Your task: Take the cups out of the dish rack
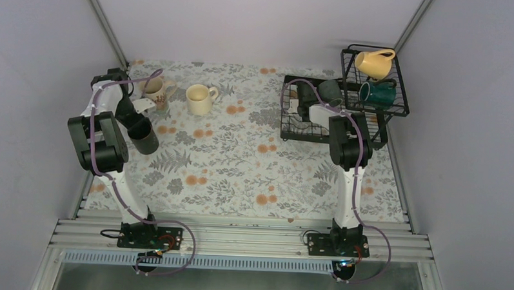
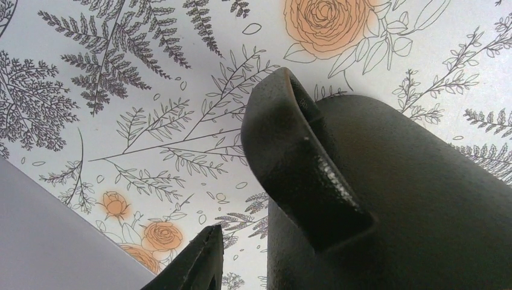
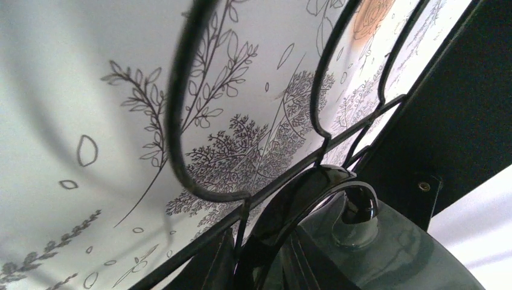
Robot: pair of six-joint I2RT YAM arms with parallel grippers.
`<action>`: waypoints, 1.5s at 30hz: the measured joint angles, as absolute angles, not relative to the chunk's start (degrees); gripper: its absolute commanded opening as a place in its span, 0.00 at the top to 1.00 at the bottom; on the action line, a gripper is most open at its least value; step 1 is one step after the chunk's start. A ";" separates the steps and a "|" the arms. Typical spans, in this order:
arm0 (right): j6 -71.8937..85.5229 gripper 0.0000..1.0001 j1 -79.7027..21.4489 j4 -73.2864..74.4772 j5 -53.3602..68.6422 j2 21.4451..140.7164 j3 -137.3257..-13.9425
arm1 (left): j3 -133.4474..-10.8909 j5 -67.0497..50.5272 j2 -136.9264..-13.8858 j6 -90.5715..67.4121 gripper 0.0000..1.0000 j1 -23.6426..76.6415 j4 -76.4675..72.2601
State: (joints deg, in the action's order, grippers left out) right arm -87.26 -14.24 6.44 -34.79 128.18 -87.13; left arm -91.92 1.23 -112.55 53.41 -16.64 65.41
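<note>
**Left gripper (image 1: 137, 126) has let go of the black mug (image 1: 146, 140) at the table's (image 1: 241, 157) left side.**
Right gripper (image 1: 310, 95) sits low in the dish rack (image 1: 284, 123) at the grey-green mug (image 1: 330, 91) (its grip cannot be told).

Both the left arm (image 1: 103, 143) and the right arm (image 1: 350, 148) have white tube links between blocky black joint housings. A purple-grey cable (image 1: 96, 160) runs along each arm. Their black base plates (image 1: 141, 235) sit at 7 and 5 o'clock in the overhead view, each beside a short red wire (image 1: 166, 240). At 6 o'clock in the left wrist view, a finger (image 2: 196, 266) is matte black and tapered.
</note>
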 measured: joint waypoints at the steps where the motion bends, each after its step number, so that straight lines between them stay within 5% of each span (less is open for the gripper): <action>1: -87.29 0.82 -14.24 6.44 -34.81 128.18 -87.13 | -92.01 1.19 -112.55 53.41 0.64 -16.64 65.49; 20: -80.97 0.96 -14.72 16.25 -32.97 126.69 -91.42 | -96.09 -0.27 -112.55 53.63 0.49 -16.16 68.86; 31: -72.86 0.96 -14.94 27.86 -23.92 119.31 -94.85 | -100.49 -1.89 -112.22 54.06 0.42 -15.49 72.12; 35: -70.11 0.96 -14.72 32.18 -20.69 116.86 -95.77 | -103.55 -2.87 -112.01 54.76 0.31 -15.07 74.24; 45: -64.49 0.96 -14.15 42.11 -10.92 113.60 -97.03 | -106.89 -4.38 -108.99 55.00 0.28 -13.74 76.73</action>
State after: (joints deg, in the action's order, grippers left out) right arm -64.49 -14.15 42.11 -10.92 113.60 -97.03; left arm -106.89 -4.38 -108.99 55.00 -13.74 76.73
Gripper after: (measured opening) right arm 0.065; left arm 0.716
